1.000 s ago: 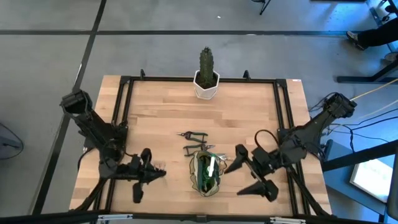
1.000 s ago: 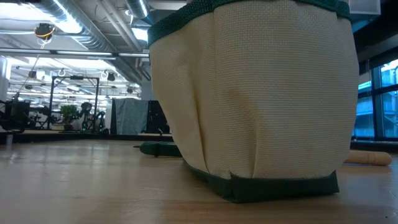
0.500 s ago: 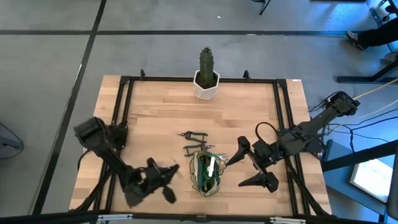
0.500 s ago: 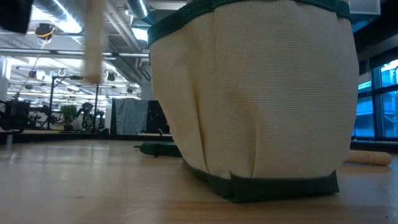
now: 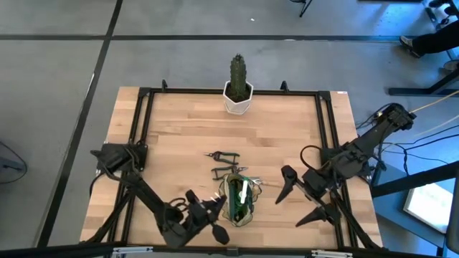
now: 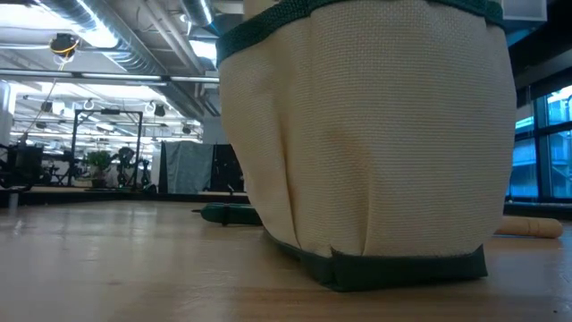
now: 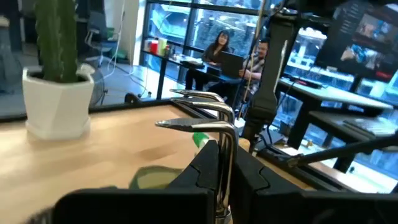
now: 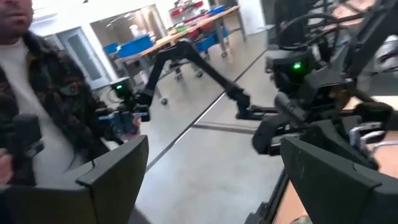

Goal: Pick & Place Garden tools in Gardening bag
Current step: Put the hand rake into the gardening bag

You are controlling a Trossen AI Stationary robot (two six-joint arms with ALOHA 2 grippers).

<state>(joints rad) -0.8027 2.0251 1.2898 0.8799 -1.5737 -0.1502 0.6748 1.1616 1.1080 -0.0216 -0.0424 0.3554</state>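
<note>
- Olive-green and tan fabric: the gardening bag [image 5: 239, 201] stands near the table's front edge, about midway between the two arms, its mouth open upward with tools showing inside; in the low view its tan wall [image 6: 375, 143] fills most of the picture.
- Metal prongs of a garden fork [image 7: 199, 115] stick out forward between the closed fingers of the left gripper [image 5: 215, 215], seen in the left wrist view; the gripper is clamped on the fork's metal neck.
- The left gripper sits just beside the bag's left side, at the front of the wooden table [image 5: 179, 136].
- Pruning shears [image 5: 222, 155] with dark handles lie flat on the table just behind the bag; another small dark tool [image 5: 224, 170] lies between them and the bag's rim. What kind it is cannot be told.
- The right gripper [image 5: 305, 201] hangs to the right of the bag, apart from it, its two fingers [image 8: 112, 180] spread wide with nothing between them.
- A green cactus [image 5: 237, 72] in a white pot [image 5: 237, 100] stands at the middle of the table's far edge, well apart from the bag.
- Beyond the table, the right wrist view shows a person [image 8: 37, 118] in a patterned jacket; the left wrist view shows people [image 7: 221, 50] seated at a desk.
</note>
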